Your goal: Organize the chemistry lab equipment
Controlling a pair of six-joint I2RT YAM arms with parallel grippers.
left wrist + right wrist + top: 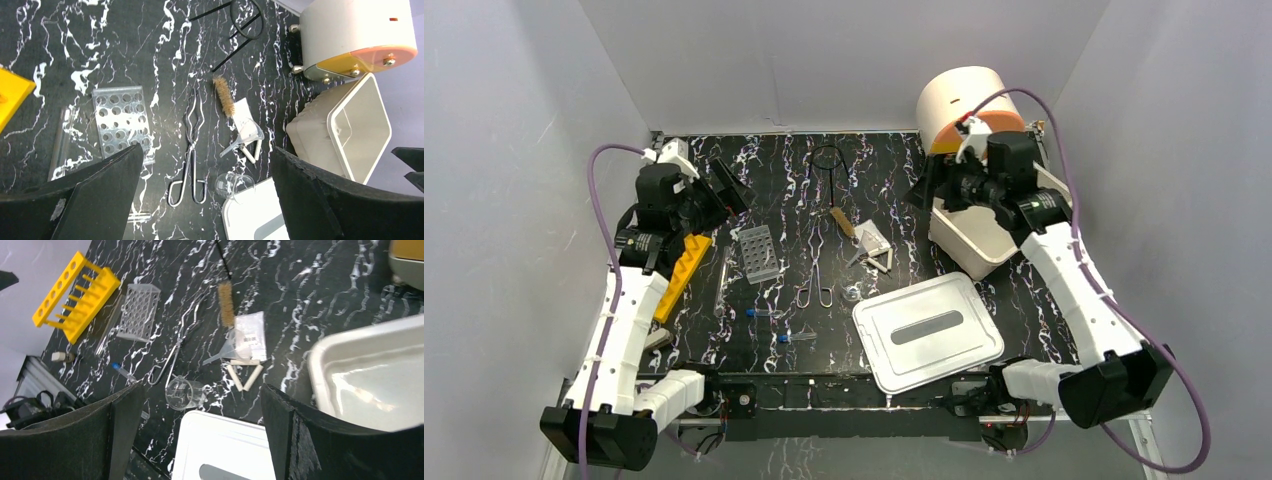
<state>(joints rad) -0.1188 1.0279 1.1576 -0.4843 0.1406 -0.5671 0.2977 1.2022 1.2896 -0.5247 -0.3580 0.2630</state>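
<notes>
- Tongs [816,283] lay flat at centre of table [884,165], just beside grey tube rack [759,252].
- Left gripper [727,184] & right gripper [923,190] hung wide open, holding nothing.
- We judged it best to come straight down w/ jaws across the tongs' shaft, then move to white bin [1014,240].

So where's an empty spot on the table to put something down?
Bare table lies at the back: between the left gripper and the black wire loop, and between that loop and the right gripper. The middle is crowded: tube rack, tongs, brush, white triangle and small beaker sit close together.
</notes>
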